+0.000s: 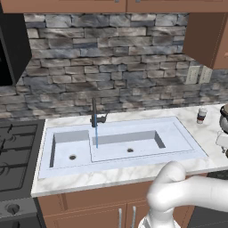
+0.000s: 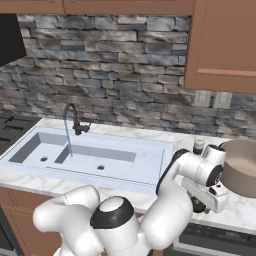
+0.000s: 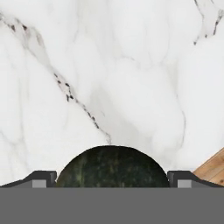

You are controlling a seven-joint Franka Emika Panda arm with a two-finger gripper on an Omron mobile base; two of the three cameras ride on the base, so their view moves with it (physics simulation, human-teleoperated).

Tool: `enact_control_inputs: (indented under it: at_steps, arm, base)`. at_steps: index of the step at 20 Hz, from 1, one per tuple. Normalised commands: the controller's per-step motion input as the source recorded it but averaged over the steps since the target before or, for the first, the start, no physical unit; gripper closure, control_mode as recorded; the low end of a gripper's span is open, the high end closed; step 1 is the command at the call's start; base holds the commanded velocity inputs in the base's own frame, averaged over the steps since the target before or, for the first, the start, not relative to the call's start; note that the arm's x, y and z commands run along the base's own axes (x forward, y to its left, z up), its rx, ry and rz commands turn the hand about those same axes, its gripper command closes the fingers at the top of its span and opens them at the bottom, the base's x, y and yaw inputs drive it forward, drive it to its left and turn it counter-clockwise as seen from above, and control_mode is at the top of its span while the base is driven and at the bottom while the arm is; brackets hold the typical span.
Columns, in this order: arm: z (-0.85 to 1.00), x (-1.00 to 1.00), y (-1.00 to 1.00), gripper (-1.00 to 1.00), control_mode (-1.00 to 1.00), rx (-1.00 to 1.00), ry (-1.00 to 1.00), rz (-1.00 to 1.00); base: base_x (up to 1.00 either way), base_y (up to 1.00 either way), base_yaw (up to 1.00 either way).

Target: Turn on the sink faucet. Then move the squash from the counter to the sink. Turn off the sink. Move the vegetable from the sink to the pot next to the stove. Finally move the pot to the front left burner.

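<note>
The dark green squash [image 3: 111, 166] lies on the white marble counter [image 3: 109, 65], right of the sink near the counter's front edge. My gripper [image 3: 111, 180] is open and lowered over it, with one fingertip [image 3: 42, 179] on each side. From the right base view, the gripper [image 2: 204, 202] points down at the squash [image 2: 198, 205], beside the pot [image 2: 242, 167]. The sink faucet [image 1: 95, 113] runs a thin stream of water into the sink [image 1: 178, 133]. The same faucet [image 2: 75, 121] and sink [image 2: 145, 172] appear on the left.
A small jar [image 1: 201, 116] with a dark band stands on the counter behind the squash, close to the pot [image 1: 224, 112]. The black stove [image 1: 13, 151] lies left of the sink. A wall cabinet [image 2: 220, 45] hangs above the pot.
</note>
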Motion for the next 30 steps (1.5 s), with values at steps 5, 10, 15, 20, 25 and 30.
enact_control_inputs:
  at_steps: [5,10,15,20,25,30]
  arm:
    - [-0.03,-0.01,0.12,1.0,-1.0,0.0,0.0,0.0]
    - [-0.03,-0.01,0.1,1.0,-1.0,0.0,0.0,0.0]
    - [0.11,-0.07,0.22,1.0,-1.0,0.0,-0.02,0.0]
    - [0.58,-0.05,0.68,1.0,-1.0,-0.01,-0.09,0.0]
    - [0.49,0.0,0.92,1.0,-1.0,-0.02,-0.06,0.0]
    - [0.18,0.1,1.0,1.0,-1.0,-0.02,-0.01,0.0]
  base:
    - [0.0,0.0,0.0]
    - [0.0,0.0,0.0]
    - [0.0,0.0,0.0]
    - [0.0,0.0,0.0]
    - [0.0,0.0,0.0]
    - [0.0,0.0,0.0]
